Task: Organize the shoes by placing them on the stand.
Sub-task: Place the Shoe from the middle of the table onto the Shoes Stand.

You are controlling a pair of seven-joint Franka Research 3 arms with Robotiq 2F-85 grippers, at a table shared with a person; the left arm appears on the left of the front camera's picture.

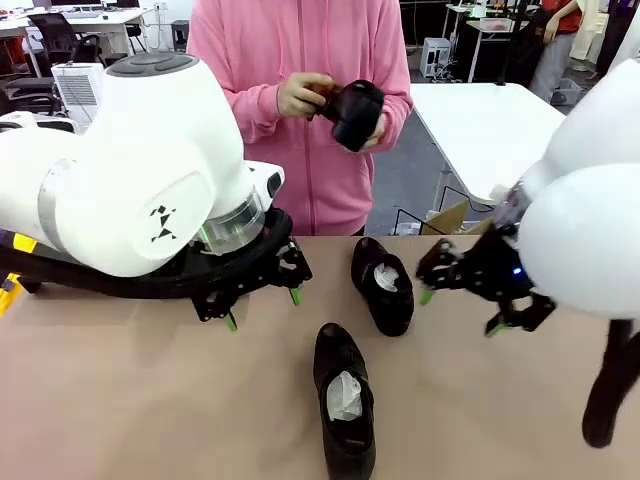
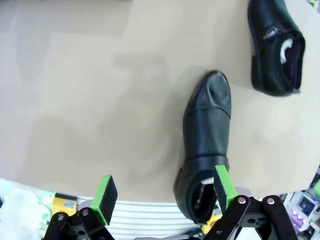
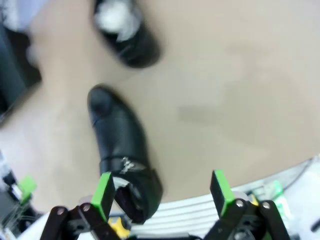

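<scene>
On the table (image 1: 120, 400) two shoes lay loose: near shoe (image 1: 345, 410), heel toward the robot, and far shoe (image 1: 383, 288) just beyond it, both w/ white paper inside. Across it a person held a third shoe (image 1: 355, 113) in both hands (image 1: 300, 95), well above the top.

L claw (image 1: 263, 307) hovered over the table w/ jaws apart, nothing btwn them. R claw (image 1: 461, 311) was likewise spread and empty. In the front view the far shoe sat btwn the two claws, closer to R claw. The near shoe lay nearer the robot than both, roughly midway.

Step in hand, by my read: lining up for a first pick, task barely begun. To do it well, each arm should take its own shoe so they didn't cross. L wrist view had the near shoe off-centre, heel end against one pad (image 2: 223, 186) and the gap mostly over bare table. L claw would need to shift sideways until the heel collar sat mid-gap, then drop and pinch across the width there, where the stuffing backs the leather. Glossy leather looked slippery, so a low, firm grip and a level lift to the stand seemed safest. R wrist view was blurred; a shoe, prob. the near one, lay heel-first by one pad, also off-centre.
</scene>
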